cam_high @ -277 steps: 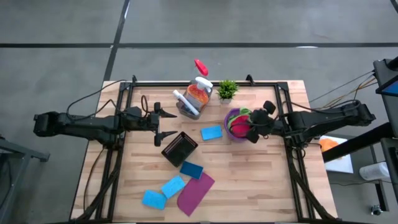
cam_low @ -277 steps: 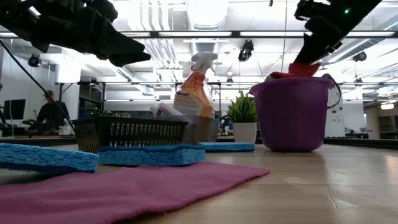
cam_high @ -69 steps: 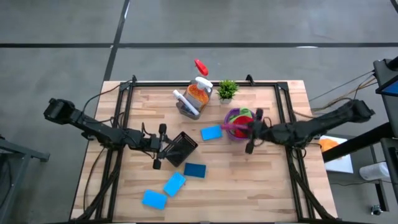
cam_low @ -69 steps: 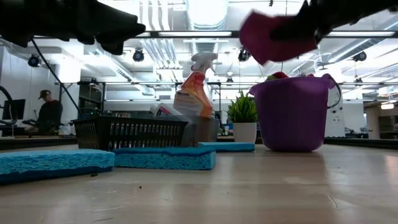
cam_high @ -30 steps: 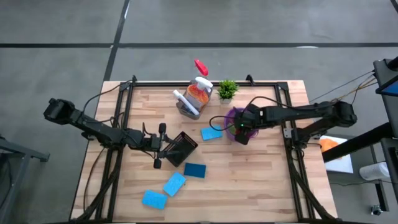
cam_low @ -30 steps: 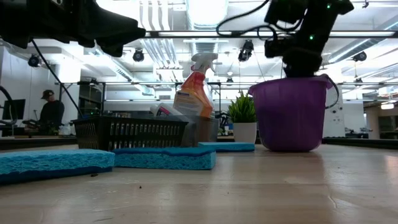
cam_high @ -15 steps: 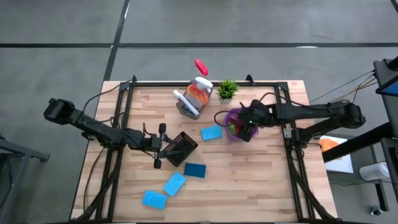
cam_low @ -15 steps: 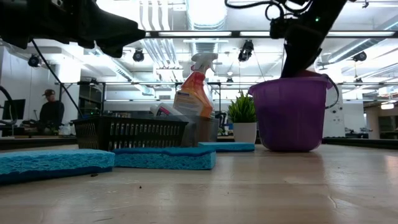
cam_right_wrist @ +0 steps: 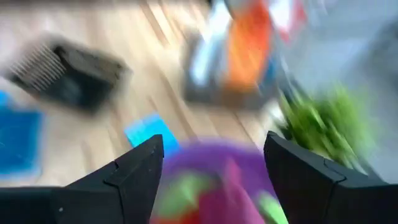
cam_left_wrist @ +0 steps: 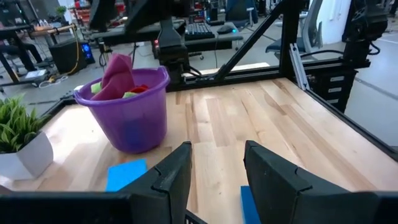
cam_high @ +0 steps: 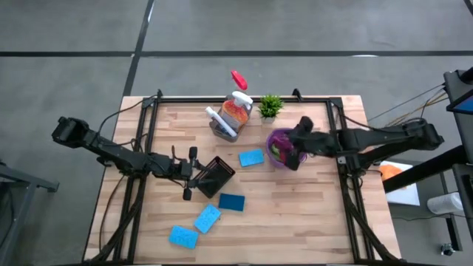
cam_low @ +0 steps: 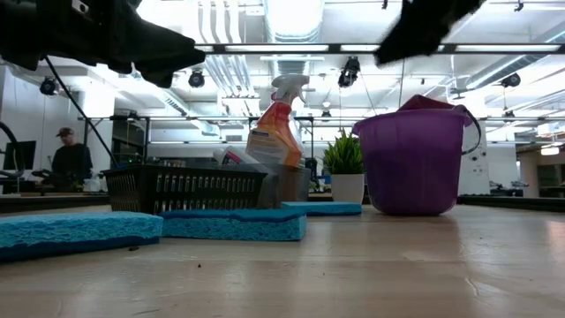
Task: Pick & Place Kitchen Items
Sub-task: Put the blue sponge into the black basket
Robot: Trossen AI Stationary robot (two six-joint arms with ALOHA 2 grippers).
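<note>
**Right gripper hanging over the purple bucket, empty**

Right gripper (cam_high: 290, 157) sits right at the bucket's (cam_high: 274, 154) edge, around 2 o'clock on the table, fingers spread with nothing between them. Magenta cloth (cam_left_wrist: 117, 73) is stuffed in the bucket with green and red ones. Left gripper (cam_high: 189, 174) is spread too, at 9 o'clock, above the black basket (cam_high: 214, 177). Four blue sponges (cam_high: 231, 202) lie between 6 and 8 o'clock and near centre, orange spray bottle (cam_high: 235, 108) at 12
</note>
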